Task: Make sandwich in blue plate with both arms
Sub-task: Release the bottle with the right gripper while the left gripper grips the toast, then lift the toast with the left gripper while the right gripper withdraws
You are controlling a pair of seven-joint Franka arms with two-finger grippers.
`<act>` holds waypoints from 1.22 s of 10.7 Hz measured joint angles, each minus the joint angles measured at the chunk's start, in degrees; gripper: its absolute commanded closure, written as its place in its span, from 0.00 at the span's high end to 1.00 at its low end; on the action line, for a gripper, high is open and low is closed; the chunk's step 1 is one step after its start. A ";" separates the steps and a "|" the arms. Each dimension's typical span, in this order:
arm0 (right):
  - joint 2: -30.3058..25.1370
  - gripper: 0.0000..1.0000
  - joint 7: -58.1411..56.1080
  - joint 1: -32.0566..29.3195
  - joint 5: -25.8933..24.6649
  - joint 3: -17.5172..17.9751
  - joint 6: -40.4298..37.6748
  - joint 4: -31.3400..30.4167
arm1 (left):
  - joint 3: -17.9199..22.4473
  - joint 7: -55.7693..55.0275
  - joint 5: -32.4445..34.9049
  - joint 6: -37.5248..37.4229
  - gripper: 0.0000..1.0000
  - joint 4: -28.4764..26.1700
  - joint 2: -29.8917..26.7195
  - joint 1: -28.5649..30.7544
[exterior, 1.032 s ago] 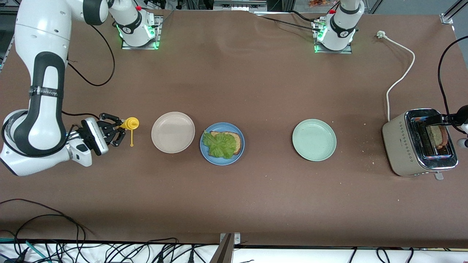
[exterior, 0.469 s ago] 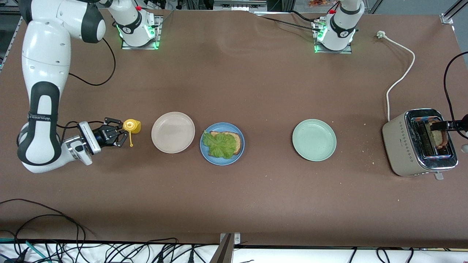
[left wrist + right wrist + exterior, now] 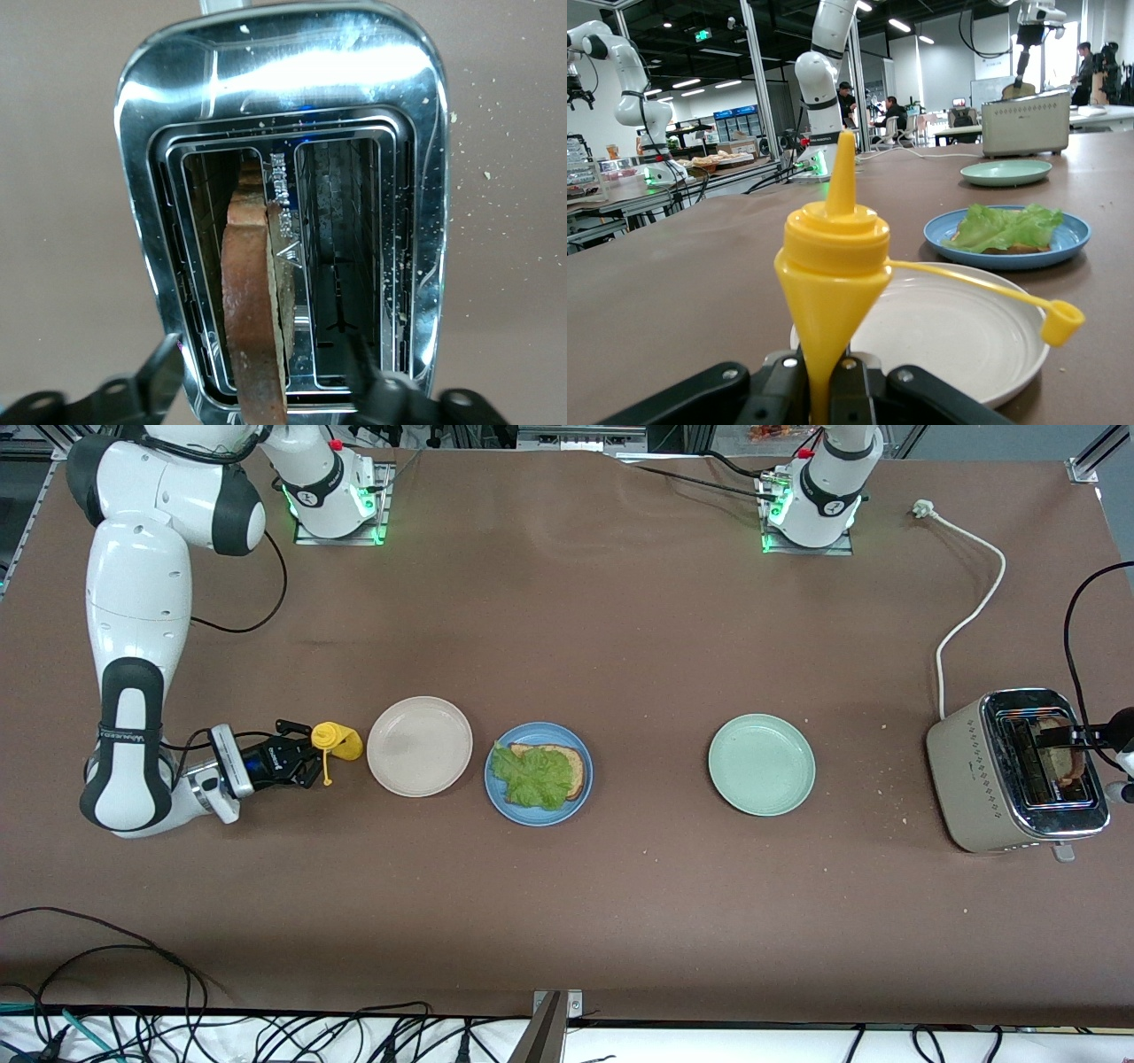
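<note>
Brown cloth covers the whole worktop (image 3: 620,921), with a tangle of cables along the edge nearest the front camera.

Nearest that camera among the plates is the blue plate (image 3: 576,802), midway along the row of dishes. On it I see one slice of brown bread (image 3: 574,764) with the lettuce leaf (image 3: 534,778) laid over it, so I judge the sandwich about half built: base and filling are done, the top slice is missing.

A beige plate (image 3: 419,746) sits beside the blue one toward the right arm's end, and a pale green plate (image 3: 761,764) toward the left arm's end; both hold nothing.

My right end effector (image 3: 306,763) is low beside the beige plate, pressed together on a yellow squeeze bottle (image 3: 833,283), whose cap dangles on its strap.

At the left arm's end stands the toaster (image 3: 983,779) with the second bread slice (image 3: 254,301) upright in one slot. My left end effector (image 3: 266,394) hangs over that slot, fingers spread to either side of the slice and not yet clamped on it as far as I can tell.

What remains, by my reckoning: grip that slice, lift it, and set it on the lettuce, perhaps with sauce first.
</note>
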 measured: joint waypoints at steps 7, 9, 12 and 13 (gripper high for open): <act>1.59 1.00 -2.26 -1.59 0.10 0.03 -1.37 0.10 | 0.05 1.93 0.00 -0.90 0.00 0.99 -0.40 0.03; 1.58 1.00 -2.24 -1.99 0.11 -0.13 -1.53 0.39 | 0.04 3.16 0.00 -4.27 0.00 2.36 -2.66 0.03; 1.47 1.00 7.36 -5.11 0.35 -1.51 -0.79 0.96 | -0.02 4.91 0.00 -11.33 0.00 3.96 -8.50 0.03; 1.35 1.00 10.98 -6.41 0.48 -1.65 -0.30 1.34 | -0.03 5.36 0.00 -13.87 0.00 5.33 -9.46 0.03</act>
